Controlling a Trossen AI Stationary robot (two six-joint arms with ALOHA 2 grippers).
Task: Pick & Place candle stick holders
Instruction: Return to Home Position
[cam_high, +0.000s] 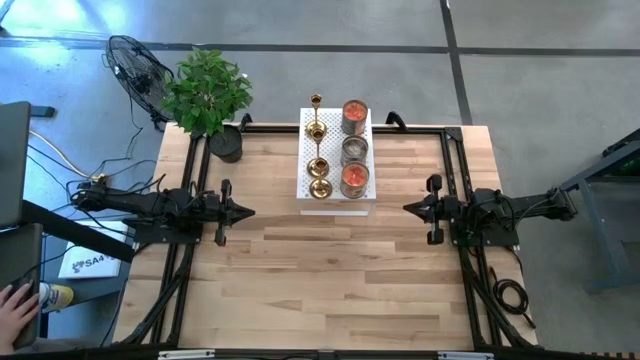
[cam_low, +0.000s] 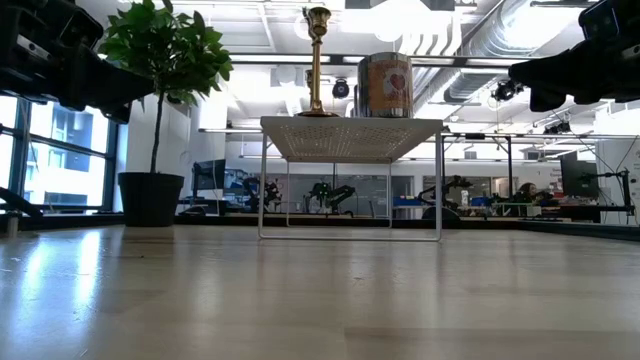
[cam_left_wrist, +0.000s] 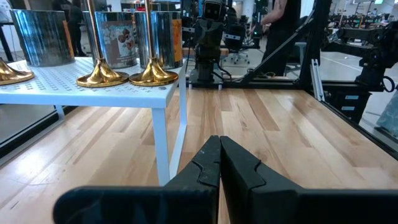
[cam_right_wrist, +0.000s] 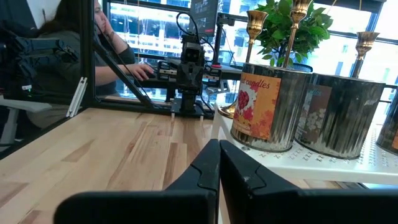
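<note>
High view: the left end effector and the right end effector face each other across the wooden tabletop, tips well apart. Each is held well above the wood near its own side rail. A white perforated shelf stands between the two, set a little toward the far edge from the line joining their tips.

The three candle stick holders stand upright in a row on the shelf, along the side nearer the left end effector. Three candle tins line the side nearer the right end effector.

Left wrist view: the left end effector has its fingers pressed together with nothing between them. The shelf is ahead of it and off to one side, raised on thin white legs. The gold bases of the candle stick holders rest near the shelf edge closest to this end effector, with the tins behind them.

Right wrist view: the right end effector is likewise closed and empty. From it the candle tins come first, with the holders' cups rising behind them. A seated person shows past the far side of the tabletop.

Low view: one candle stick holder and one tin show on top of the shelf, with a potted plant on the left arm's side.
</note>
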